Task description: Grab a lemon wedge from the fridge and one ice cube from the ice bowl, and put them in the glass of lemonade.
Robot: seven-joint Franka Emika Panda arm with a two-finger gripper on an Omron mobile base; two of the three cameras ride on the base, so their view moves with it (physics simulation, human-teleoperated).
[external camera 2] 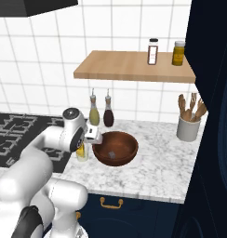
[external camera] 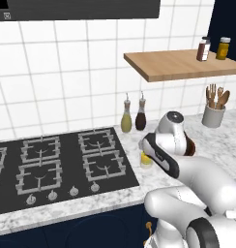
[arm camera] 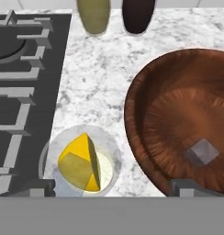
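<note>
The glass of lemonade [arm camera: 81, 160] stands on the marble counter between the stove and the brown ice bowl [arm camera: 178, 119]. A yellow lemon wedge [arm camera: 79, 163] lies inside the glass. One clear ice cube [arm camera: 203, 151] rests on the bowl's bottom. My gripper [arm camera: 114, 188] hangs open just above, one fingertip over the glass and the other over the bowl's near rim, with nothing between them. From the right base view the gripper [external camera 2: 94, 137] sits over the gap between the glass [external camera 2: 82, 152] and the bowl [external camera 2: 115, 148]. The fridge is at the right edge of that view.
A yellow-green bottle [external camera 2: 94, 114] and a dark bottle [external camera 2: 108, 115] stand by the wall behind the glass. The gas stove [external camera: 62, 160] lies to the left. A wooden shelf [external camera 2: 134, 65] carries two jars, and a utensil crock [external camera 2: 187, 128] stands at the right beside navy cabinets.
</note>
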